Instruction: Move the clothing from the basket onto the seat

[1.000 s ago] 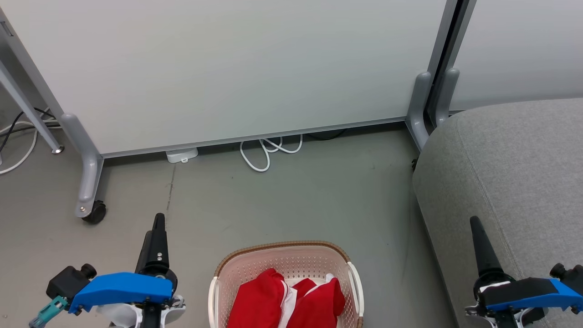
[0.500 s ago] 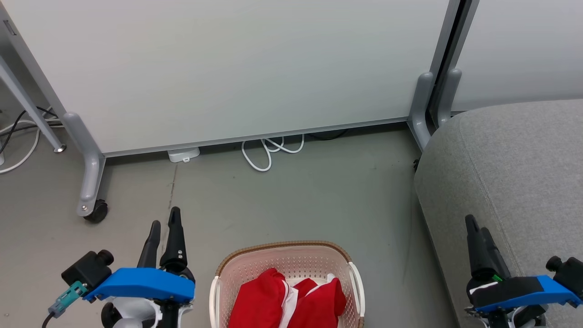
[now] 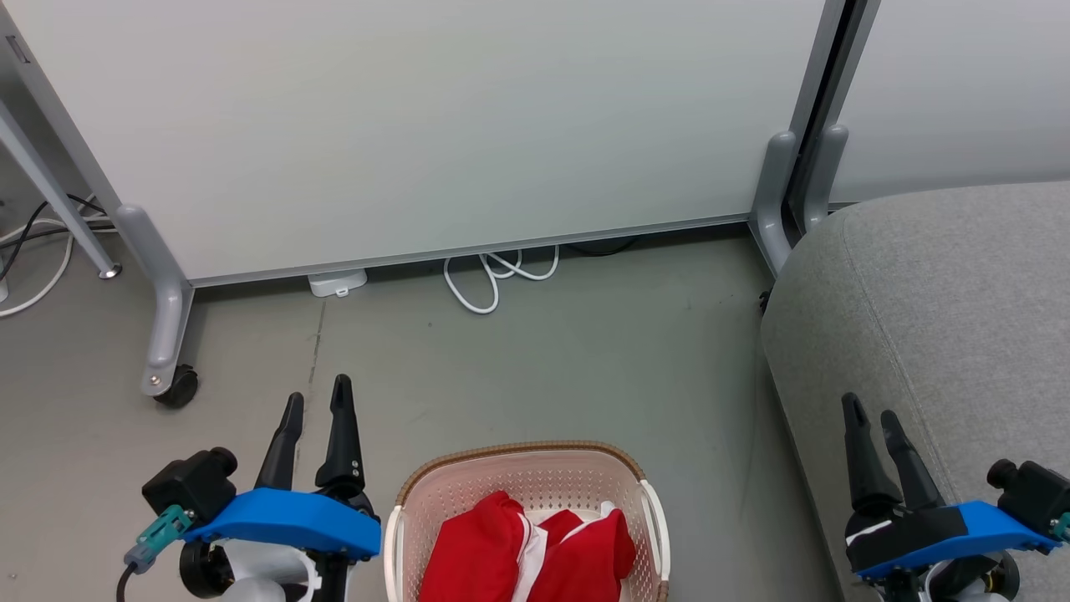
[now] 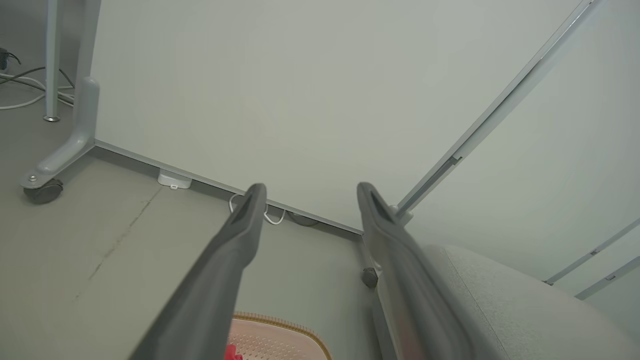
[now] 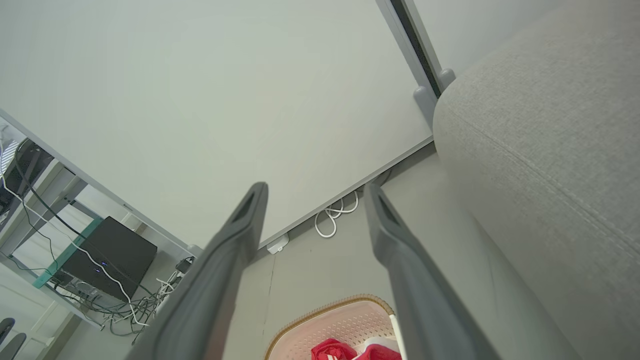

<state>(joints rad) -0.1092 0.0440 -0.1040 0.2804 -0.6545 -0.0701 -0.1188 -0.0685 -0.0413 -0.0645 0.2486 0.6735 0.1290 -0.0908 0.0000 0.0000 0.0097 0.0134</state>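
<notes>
Blue-wristed left end effector, right end effector agape, empty, flanking basket, apparently level.

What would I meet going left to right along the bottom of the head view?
left pincer → basket → right pincer

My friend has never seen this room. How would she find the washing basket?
Find the big grey seat on the right, then look left across the floor to the bottom middle of the head view. The basket stands there: cream plastic full of little holes, with a brown woven rim. It is the one thing with red clothing inside.
</notes>
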